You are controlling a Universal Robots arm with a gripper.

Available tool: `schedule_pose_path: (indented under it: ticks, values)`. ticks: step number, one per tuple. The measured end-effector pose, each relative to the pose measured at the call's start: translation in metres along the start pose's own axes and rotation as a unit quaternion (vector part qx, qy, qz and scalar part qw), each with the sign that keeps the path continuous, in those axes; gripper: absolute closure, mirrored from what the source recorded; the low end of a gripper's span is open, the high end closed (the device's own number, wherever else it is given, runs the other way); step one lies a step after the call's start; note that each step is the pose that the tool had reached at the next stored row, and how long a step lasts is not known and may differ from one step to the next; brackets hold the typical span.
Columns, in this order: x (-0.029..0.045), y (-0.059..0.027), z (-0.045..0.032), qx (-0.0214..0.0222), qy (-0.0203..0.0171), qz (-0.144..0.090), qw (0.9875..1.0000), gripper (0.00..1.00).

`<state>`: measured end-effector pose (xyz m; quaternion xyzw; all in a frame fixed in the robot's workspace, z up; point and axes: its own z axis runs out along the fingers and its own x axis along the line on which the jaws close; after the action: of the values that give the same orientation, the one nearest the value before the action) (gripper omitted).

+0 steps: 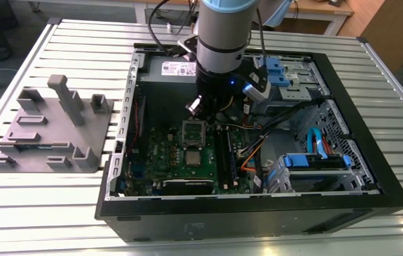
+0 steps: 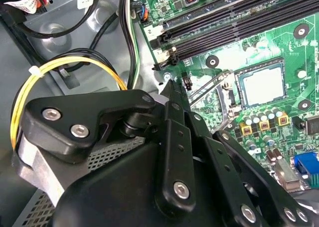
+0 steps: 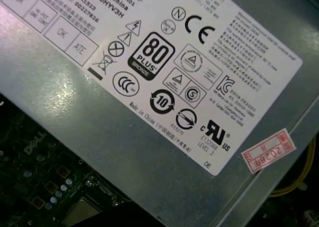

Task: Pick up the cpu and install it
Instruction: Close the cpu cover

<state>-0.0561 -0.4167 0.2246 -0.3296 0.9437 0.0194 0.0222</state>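
Arm: the Universal Robots arm reaches down into the open computer case point(image 1: 393, 200), which lies on its side on a slatted metal table point(image 1: 66, 213)
Gripper: in the exterior view the gripper point(image 1: 205, 109) hangs just above the motherboard point(image 1: 158, 157), near the upper end of the socket frame point(image 1: 193, 133); in the second wrist view the black linkage of the gripper point(image 2: 172, 95) tapers to a tip, and whether its fingers are apart or together cannot be told
Cpu: in the second wrist view the cpu point(image 2: 263, 84) lies flat inside the open socket, silvery top up, apart from the gripper tip; the load frame point(image 2: 214, 87) stands lifted beside it
Cpu in the exterior view: a small square chip shows on the board at point(image 1: 192, 158), below the socket frame and clear of the gripper
Memory slots: long black slots point(image 2: 234, 18) run across the board beside the socket
Cables: a yellow and black wire bundle point(image 2: 75, 62) loops behind the gripper body
Power supply: its grey casing and white label point(image 3: 164, 67) face the first wrist view
Fixture: a grey plastic fixture point(image 1: 48, 130) sits on the table at the exterior view's left, close beside the case
Drive bays: blue latches point(image 1: 276, 72) sit at the case's far side
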Motion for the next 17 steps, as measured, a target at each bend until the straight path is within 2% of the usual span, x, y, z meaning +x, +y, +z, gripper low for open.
schedule_pose_path:
  ticks: [17]
  values:
    - [0.0038,0.0028,-0.0059,0.0035,-0.0042,-0.003,1.0000,0.89]
